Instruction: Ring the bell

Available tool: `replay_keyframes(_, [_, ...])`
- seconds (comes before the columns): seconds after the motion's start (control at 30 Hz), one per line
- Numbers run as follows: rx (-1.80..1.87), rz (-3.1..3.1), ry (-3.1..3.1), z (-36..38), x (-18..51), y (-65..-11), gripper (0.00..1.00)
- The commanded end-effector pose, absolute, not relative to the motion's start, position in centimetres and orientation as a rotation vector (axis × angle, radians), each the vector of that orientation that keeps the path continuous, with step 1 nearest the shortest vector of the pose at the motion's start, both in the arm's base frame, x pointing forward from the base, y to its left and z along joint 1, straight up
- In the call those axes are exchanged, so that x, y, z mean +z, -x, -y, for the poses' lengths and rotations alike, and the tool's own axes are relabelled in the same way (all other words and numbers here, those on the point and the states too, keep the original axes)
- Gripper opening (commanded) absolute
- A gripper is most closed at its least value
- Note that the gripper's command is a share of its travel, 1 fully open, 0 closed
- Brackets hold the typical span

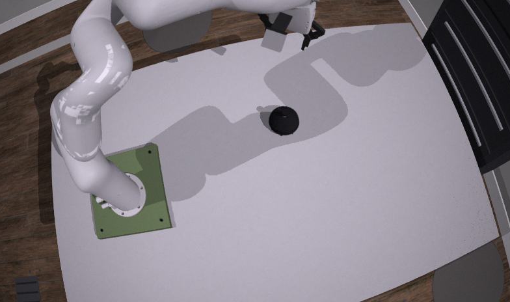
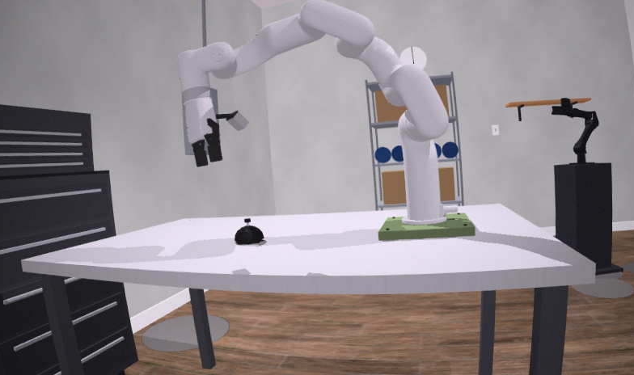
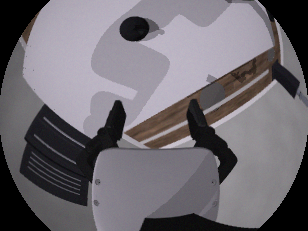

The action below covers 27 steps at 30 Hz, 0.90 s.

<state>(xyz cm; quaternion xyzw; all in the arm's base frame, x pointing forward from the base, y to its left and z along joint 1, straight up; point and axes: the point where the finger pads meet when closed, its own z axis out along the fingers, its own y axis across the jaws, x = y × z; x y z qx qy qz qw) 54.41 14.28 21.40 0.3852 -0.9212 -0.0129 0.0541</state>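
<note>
Exterior: bell (image 2: 248, 235) upright, button (image 2: 247, 220) up

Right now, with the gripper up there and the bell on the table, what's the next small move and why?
Probably bring the gripper across until it hangs above the bell, then start down. It hangs open and empty, high over the table near the edge, off to the side of the bell, whose button is up and untouched. Lining up first should let a fingertip meet the small button squarely.

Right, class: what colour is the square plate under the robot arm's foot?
Green: the flat square base plate shows best in the top view.
</note>
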Motion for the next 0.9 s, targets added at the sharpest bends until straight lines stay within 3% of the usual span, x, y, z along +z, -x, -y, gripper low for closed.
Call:
replay_keyframes(0.0, [-0.019,2.929,-0.956,-11.3,19.6,-54.0,1.00])
replay_keyframes(0.43, [0.002,3.124,-0.320,-3.4,13.8,-49.5,1.00])
replay_keyframes(0.67, [0.003,3.133,-0.271,-2.9,13.4,-49.1,1.00])
replay_keyframes(0.7, [0.003,3.133,-0.271,-2.9,13.4,-49.1,0.00])
replay_keyframes(0.87, [0.003,3.133,-0.271,-2.9,13.4,-49.1,0.00])
